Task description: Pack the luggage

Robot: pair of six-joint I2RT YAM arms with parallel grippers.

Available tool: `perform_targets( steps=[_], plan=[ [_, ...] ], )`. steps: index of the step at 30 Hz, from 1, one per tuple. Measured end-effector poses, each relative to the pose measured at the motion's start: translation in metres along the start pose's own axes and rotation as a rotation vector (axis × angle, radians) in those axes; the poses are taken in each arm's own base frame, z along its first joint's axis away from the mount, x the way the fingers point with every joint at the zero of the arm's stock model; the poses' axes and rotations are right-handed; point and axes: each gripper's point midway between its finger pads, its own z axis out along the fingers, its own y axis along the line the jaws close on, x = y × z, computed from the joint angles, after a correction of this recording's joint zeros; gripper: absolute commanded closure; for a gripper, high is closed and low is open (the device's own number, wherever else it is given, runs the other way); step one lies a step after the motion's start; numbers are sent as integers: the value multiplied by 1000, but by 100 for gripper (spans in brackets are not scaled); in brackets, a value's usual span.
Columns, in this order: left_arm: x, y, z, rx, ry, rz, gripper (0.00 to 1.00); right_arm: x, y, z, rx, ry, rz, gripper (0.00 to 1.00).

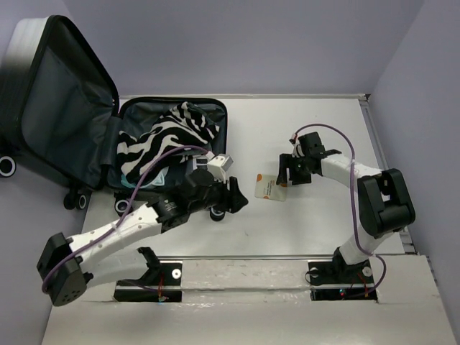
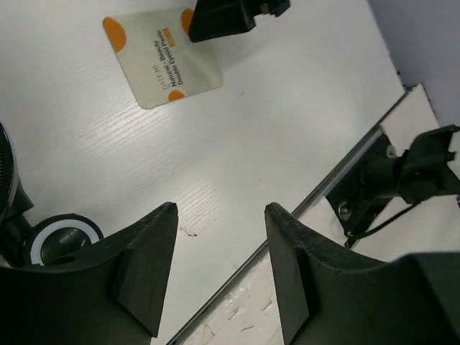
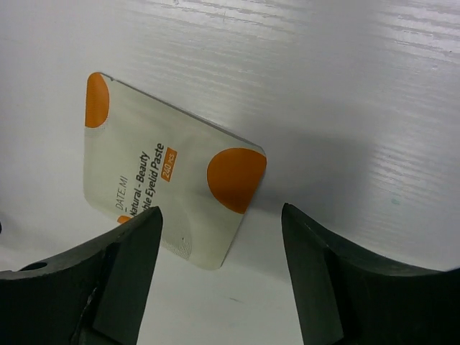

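The luggage [image 1: 68, 108] lies open at the back left, lid raised, dark grey lining showing. A zebra-striped garment [image 1: 169, 140] fills its base. A small white packet with orange corners [image 1: 267, 188] lies flat on the table between the arms; it also shows in the left wrist view [image 2: 162, 57] and the right wrist view [image 3: 162, 180]. My right gripper [image 1: 286, 175] [image 3: 221, 210] is open and empty, just above the packet's right edge. My left gripper [image 1: 236, 198] [image 2: 219, 212] is open and empty, by the luggage's front right corner, left of the packet.
A luggage wheel [image 2: 65, 241] sits close to my left fingers. A low wall [image 1: 370, 122] borders the table on the right. The raised front strip [image 1: 244, 277] carries both arm bases.
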Motion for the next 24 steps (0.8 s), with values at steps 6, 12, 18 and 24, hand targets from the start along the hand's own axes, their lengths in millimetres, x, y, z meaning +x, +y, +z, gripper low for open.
perform_targets(
  steps=[6, 12, 18, 24],
  plan=[
    [28, 27, 51, -177, 61, -50, 41, -5, -7, 9, 34, 5, 6, 30],
    [38, 45, 109, -289, 86, -58, 42, -10, -6, 13, 28, -17, 13, 34],
    [56, 69, 154, -381, 123, -48, 42, -12, 0, 17, -7, -42, 22, 38],
    [62, 85, 179, -445, 127, -32, 53, -13, 5, 20, -37, -57, 33, 40]
  ],
)
